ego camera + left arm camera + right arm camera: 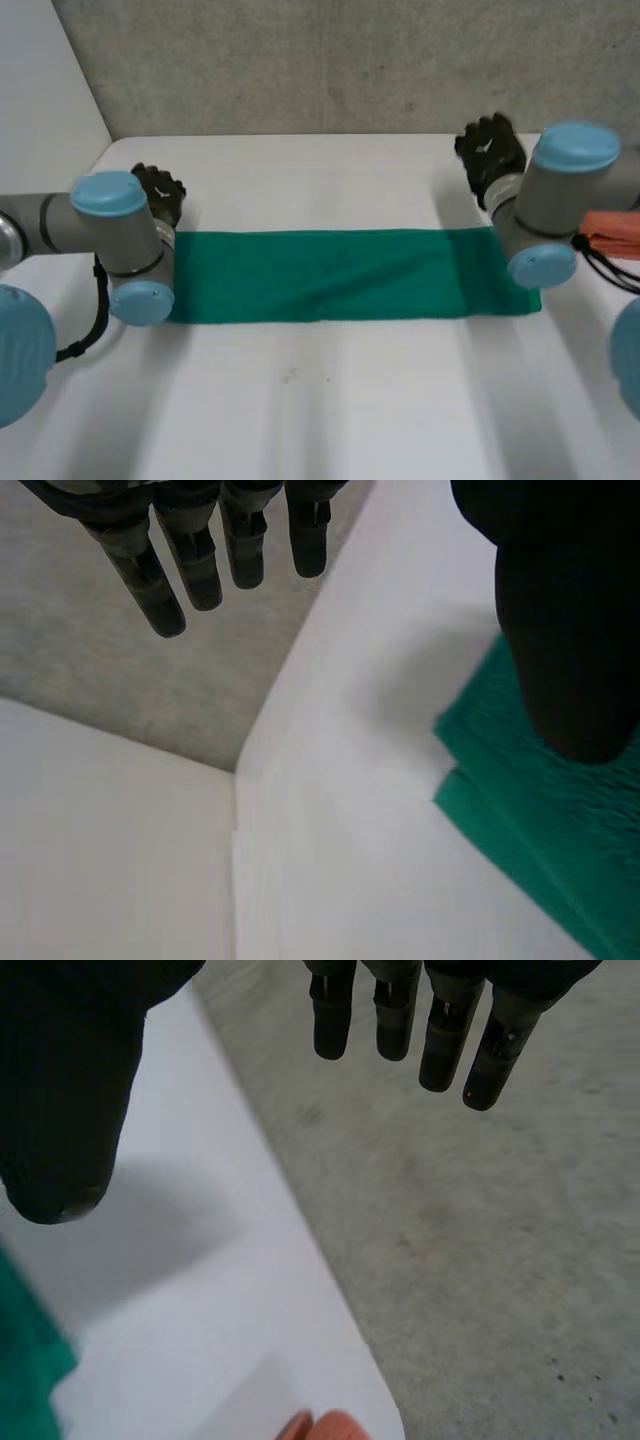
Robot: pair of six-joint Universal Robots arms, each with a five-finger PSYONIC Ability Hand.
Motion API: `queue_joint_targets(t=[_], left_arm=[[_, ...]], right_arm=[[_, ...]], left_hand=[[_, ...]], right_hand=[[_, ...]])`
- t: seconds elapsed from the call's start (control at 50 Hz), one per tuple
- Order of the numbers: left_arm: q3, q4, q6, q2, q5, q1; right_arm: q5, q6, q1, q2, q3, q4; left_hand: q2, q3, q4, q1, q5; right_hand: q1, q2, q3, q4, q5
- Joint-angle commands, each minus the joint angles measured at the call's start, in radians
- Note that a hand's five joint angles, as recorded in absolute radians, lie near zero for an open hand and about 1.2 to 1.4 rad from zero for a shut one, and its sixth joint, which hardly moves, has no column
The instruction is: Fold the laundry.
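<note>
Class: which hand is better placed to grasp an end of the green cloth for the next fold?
Left, probably: the left hand hangs open by a corner of the folded green cloth; the right hand, also open, sits farther from its end.

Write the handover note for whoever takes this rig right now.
Left hand: open, holding nothing, by the towel's far left corner.
Right hand: open, holding nothing, just past the towel's far right corner.
Towel: green, flat on the table as a long strip between the arms. The left wrist view shows two layers at its left end.
Orange cloth: at the table's right edge, beside the right arm.
Done: apparently one lengthwise fold.
Left: probably fold the strip end to end.
</note>
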Motion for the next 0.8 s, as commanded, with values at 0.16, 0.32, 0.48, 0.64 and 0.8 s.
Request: queue_joint_targets(t=[0.16, 0.32, 0.48, 0.64, 0.8], left_arm=[[-0.402, -0.005, -0.197, 0.402, 0.129, 0.008], [-0.57, -0.002, -0.265, 0.489, 0.194, 0.013], [-0.614, 0.004, -0.277, 0.481, 0.196, 0.014], [-0.614, 0.006, -0.279, 0.479, 0.194, 0.014], [-0.619, 0.017, -0.279, 0.479, 0.194, 0.016]], right_arm=[[-0.188, 0.2, -0.136, -0.429, 0.442, 0.323], [-0.271, 0.2, -0.201, -0.465, 0.725, 0.238], [-0.295, 0.193, -0.233, -0.442, 0.842, 0.028], [-0.292, 0.19, -0.235, -0.384, 0.833, -0.026], [-0.284, 0.186, -0.244, -0.341, 0.813, -0.039]], left_hand=[[-0.027, -0.032, -0.027, -0.017, -0.045], [-0.023, -0.028, -0.023, -0.014, -0.041], [-0.02, -0.025, -0.02, -0.011, -0.038], [-0.02, -0.025, -0.02, -0.011, -0.038], [-0.023, -0.028, -0.023, -0.014, -0.041]], right_hand=[[-0.024, -0.04, -0.036, -0.056, -0.062], [0.229, 0.213, 0.217, 0.198, 0.192], [0.4, 0.384, 0.388, 0.368, 0.363], [0.757, 0.742, 0.745, 0.726, 0.72], [1.197, 1.182, 1.186, 1.166, 1.16]])
